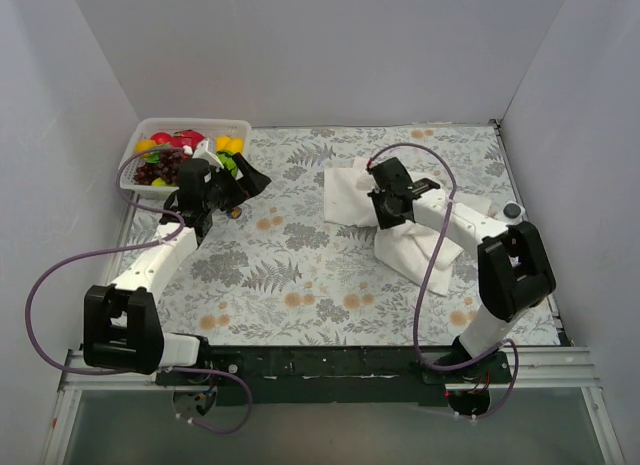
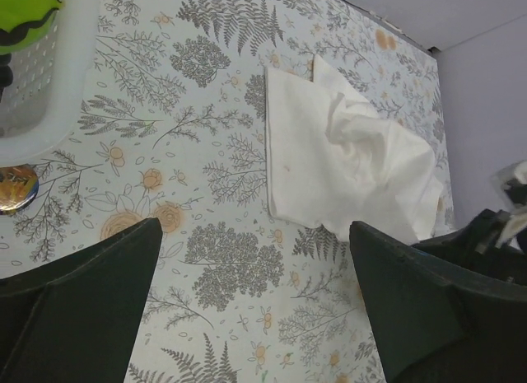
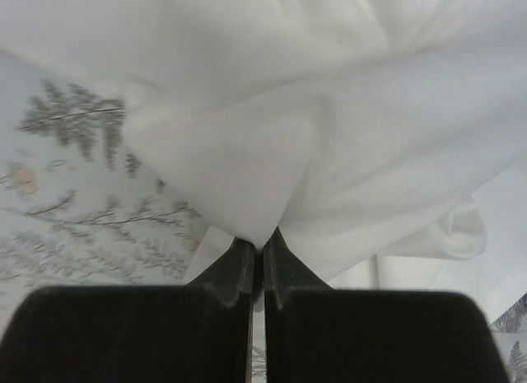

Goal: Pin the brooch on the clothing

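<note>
The clothing (image 1: 346, 197) is a crumpled white T-shirt at the right middle of the floral table; its emblem and neck label are hidden. My right gripper (image 1: 386, 211) is shut on a fold of it and lifts that fold, as the right wrist view shows, with the gripper (image 3: 262, 243) pinching the white cloth (image 3: 329, 111). The brooch (image 2: 16, 188) is a small round orange-and-dark badge lying on the table by the basket; it also shows in the top view (image 1: 236, 212). My left gripper (image 1: 236, 181) is open and empty above the table near the brooch, jaws wide (image 2: 255, 228). The shirt (image 2: 346, 161) lies ahead of it.
A white basket (image 1: 195, 122) of toy fruit stands at the far left corner, just behind my left gripper; its wall (image 2: 41, 95) fills the left wrist view's upper left. White walls enclose the table on three sides. A purple cable loops beside each arm.
</note>
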Motion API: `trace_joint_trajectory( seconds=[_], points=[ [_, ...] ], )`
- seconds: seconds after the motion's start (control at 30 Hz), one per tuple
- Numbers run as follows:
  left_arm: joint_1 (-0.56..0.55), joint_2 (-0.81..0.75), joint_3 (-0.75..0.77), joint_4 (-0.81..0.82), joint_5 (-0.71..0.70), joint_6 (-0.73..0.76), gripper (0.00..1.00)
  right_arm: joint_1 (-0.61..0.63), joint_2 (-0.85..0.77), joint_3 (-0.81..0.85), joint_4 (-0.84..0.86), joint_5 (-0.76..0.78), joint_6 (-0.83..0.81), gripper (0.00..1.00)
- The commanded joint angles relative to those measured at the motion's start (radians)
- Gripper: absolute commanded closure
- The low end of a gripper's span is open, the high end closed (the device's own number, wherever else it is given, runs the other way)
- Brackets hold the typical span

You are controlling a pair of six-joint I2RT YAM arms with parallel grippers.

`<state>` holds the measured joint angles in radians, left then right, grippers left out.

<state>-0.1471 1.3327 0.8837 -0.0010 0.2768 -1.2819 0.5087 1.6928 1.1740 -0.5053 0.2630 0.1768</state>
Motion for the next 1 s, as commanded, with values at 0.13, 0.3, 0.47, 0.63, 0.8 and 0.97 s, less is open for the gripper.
trace_joint_trajectory(
  seconds=[0.13,0.3,0.47,0.63,0.8,0.97],
  points=[
    [0.000,-0.064,0.050,-0.093,-0.005,0.095,0.02,0.099,-0.306,0.191,0.077,-0.465,-0.122,0.99],
    [0.000,-0.067,0.061,-0.093,0.021,0.116,0.02,0.085,-0.443,0.207,0.140,-0.303,-0.131,0.99],
    [0.000,-0.059,0.081,-0.090,0.059,0.125,0.02,-0.013,-0.394,0.158,0.105,-0.216,-0.168,0.99],
    [0.000,-0.063,0.080,-0.091,0.101,0.145,0.02,-0.113,-0.294,0.174,-0.008,-0.093,-0.105,0.39],
    [0.000,-0.032,0.081,-0.091,0.246,0.147,0.02,-0.113,-0.358,0.107,0.058,-0.176,-0.089,0.08],
    [0.000,0.002,0.064,-0.096,0.273,0.099,0.02,-0.082,-0.339,0.118,0.004,-0.292,-0.094,0.08]
  ],
)
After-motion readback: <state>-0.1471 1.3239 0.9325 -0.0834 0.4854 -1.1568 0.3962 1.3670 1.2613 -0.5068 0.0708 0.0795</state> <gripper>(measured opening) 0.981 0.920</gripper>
